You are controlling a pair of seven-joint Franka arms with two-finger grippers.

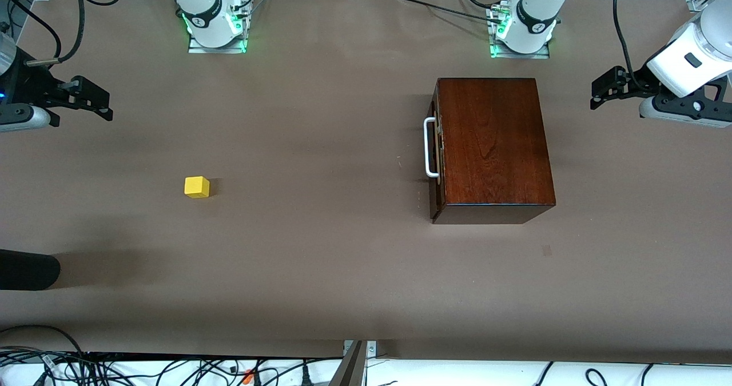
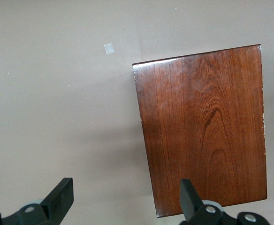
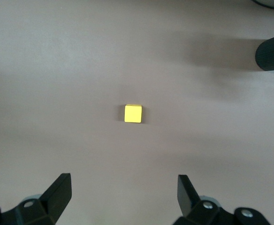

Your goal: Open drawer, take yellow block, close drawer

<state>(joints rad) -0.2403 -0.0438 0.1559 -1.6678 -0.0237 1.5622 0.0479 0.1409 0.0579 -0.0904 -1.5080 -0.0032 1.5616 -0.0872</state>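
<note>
The dark reddish-brown wooden box stands toward the left arm's end of the table. Its drawer is shut, and the white bar handle faces the right arm's end. The yellow block lies on the bare table toward the right arm's end, outside the drawer. My left gripper hangs open in the air beside the box; the left wrist view shows the box top past the left gripper. My right gripper hangs open, with the block ahead of its empty jaws.
A dark rounded object pokes in over the table edge at the right arm's end, nearer the camera than the block. A small grey mark sits on the table nearer the camera than the box. Cables run along the near edge.
</note>
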